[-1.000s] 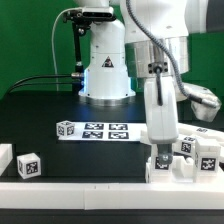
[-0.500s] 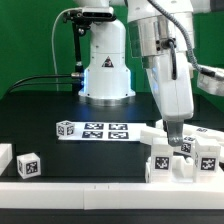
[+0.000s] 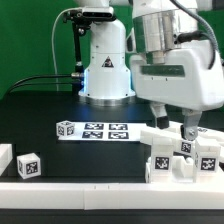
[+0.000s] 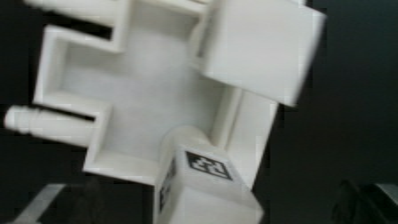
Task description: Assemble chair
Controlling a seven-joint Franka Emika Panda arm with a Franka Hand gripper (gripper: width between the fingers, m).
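The chair parts (image 3: 186,160) stand as a blocky white cluster with black-and-white tags at the exterior view's right, near the table's front edge. My gripper (image 3: 176,129) hangs just above that cluster, open, its fingers apart and holding nothing. The wrist view looks down on a white recessed panel (image 4: 151,100) with a round peg (image 4: 43,122) sticking out of one side. A tagged white bar (image 4: 214,185) lies across the panel below the jaws. The gripper's own fingers are dim at the edges of that view.
The marker board (image 3: 107,130) lies mid-table, with a small tagged cube (image 3: 67,128) at its end toward the exterior view's left. Another tagged white cube (image 3: 28,165) and a white block (image 3: 5,158) sit at the front left. The robot base (image 3: 105,70) stands behind.
The gripper has risen off the chair parts, where it was low a second ago. It has shifted toward the exterior view's right, and the hand has turned. The parts stayed in place.
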